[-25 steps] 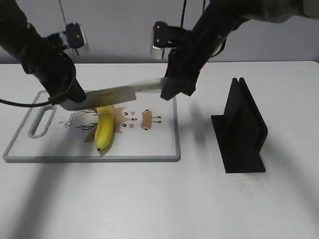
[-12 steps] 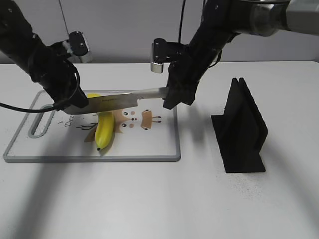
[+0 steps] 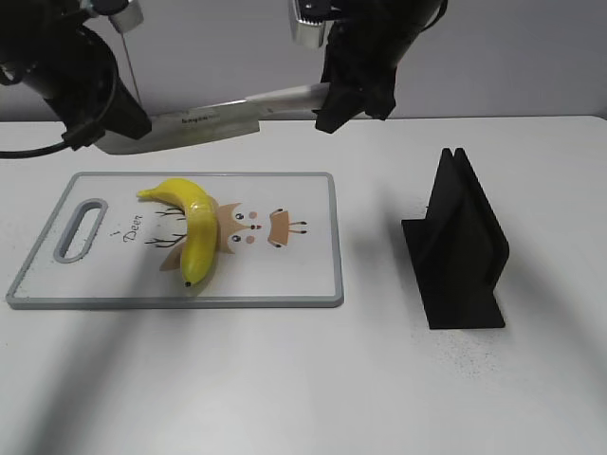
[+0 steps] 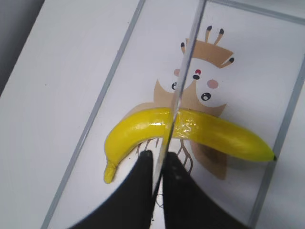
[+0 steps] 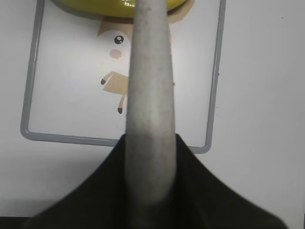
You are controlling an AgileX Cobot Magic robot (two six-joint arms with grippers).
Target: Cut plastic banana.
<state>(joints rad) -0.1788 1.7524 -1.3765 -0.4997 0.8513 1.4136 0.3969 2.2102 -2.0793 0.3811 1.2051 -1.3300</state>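
The plastic banana [image 3: 193,226] lies whole on the white cutting board [image 3: 303,261], over its cartoon print. Both grippers hold a kitchen knife [image 3: 204,120] level in the air above the board's far edge. My left gripper [image 3: 119,133] is shut on the blade's tip end. My right gripper [image 3: 334,102] is shut on the grey handle [image 5: 148,86]. In the left wrist view the gripper [image 4: 159,162] pinches the thin blade [image 4: 185,76], which crosses in front of the banana [image 4: 214,134] below. The right wrist view shows its gripper [image 5: 150,139] and a strip of banana [image 5: 95,5] at the top.
A black slotted knife stand [image 3: 462,245] stands on the white table to the right of the board. The board has a handle slot [image 3: 80,227] at its left end. A grey wall runs behind the table.
Both grippers have lifted the knife up and away from the banana, from resting across it to well above the board. The banana has stayed in place.
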